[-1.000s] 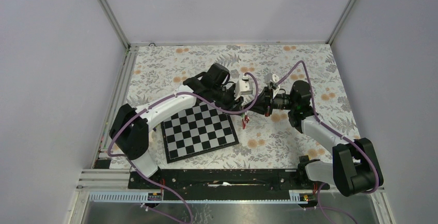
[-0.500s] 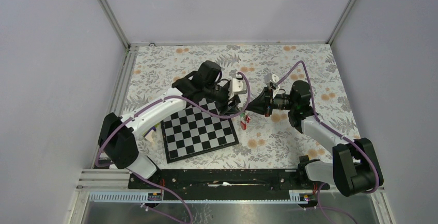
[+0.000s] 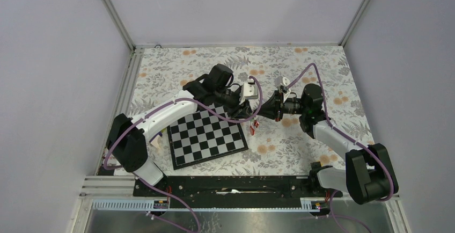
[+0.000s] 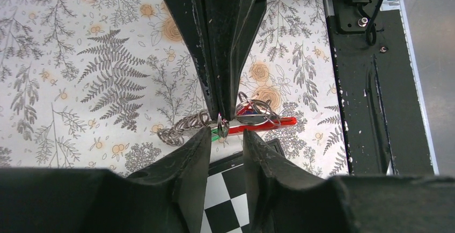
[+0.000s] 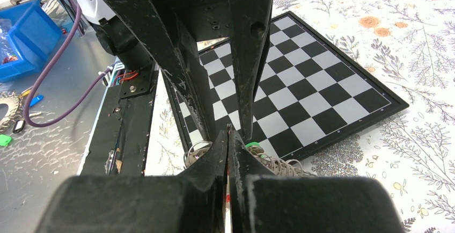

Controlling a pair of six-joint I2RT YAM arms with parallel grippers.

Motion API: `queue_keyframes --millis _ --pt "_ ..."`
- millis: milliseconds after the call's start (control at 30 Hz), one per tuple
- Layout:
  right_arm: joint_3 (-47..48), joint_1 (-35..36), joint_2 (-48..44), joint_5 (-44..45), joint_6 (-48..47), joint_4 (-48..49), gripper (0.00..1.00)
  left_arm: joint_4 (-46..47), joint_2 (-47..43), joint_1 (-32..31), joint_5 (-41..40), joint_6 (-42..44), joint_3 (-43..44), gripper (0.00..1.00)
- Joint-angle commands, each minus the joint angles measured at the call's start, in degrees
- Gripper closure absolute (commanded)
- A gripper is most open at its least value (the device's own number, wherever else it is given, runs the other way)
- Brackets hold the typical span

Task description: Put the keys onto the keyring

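- The left end effector (image 4: 227,136) has backed off from the meeting point and come in again. Its fingers spread wider on the way and have now narrowed to a partial gap.
- That gap is released: the two fingers stand apart and neither visibly presses on anything.
- A green key (image 4: 219,132) and a small wire ring sit in the gap, just in front of the fingertips.
- The right end effector (image 4: 219,114) has not moved. It stays clenched, its tips pinching the bundle at the near end of the red keyring (image 4: 276,121).
- The keyring hangs in the air between the two arms, above the tabletop (image 3: 300,66) just off the far right corner of the chessboard (image 3: 206,136). A short chain (image 4: 182,131) trails to one side of it.
- This reads as a regrip. The left side let go, realigned, and is closing for another try at the green key.
- Whether any key is properly threaded onto the red loop is too small to tell. Threading looks unfinished.
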Motion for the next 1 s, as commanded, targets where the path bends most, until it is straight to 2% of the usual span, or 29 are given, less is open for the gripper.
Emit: queue_keyframes --millis 0,667,833,967 --pt "1.4 0.5 -0.4 -0.3 0.4 3.1 1.00 1.4 0.7 0.2 3.3 -0.3 3.2 0.67" --pt "1.4 0.5 -0.6 -0.2 0.1 2.9 1.00 0.0 1.3 0.2 3.7 0.4 3.3 0.90" --pt "1.3 0.5 -0.7 -0.2 0.0 2.8 1.00 -1.5 1.4 0.2 2.9 1.3 4.2 1.00" --pt "1.2 0.4 -0.9 0.4 -0.9 2.3 0.98 -3.9 1.3 0.2 0.6 2.7 5.6 1.00"
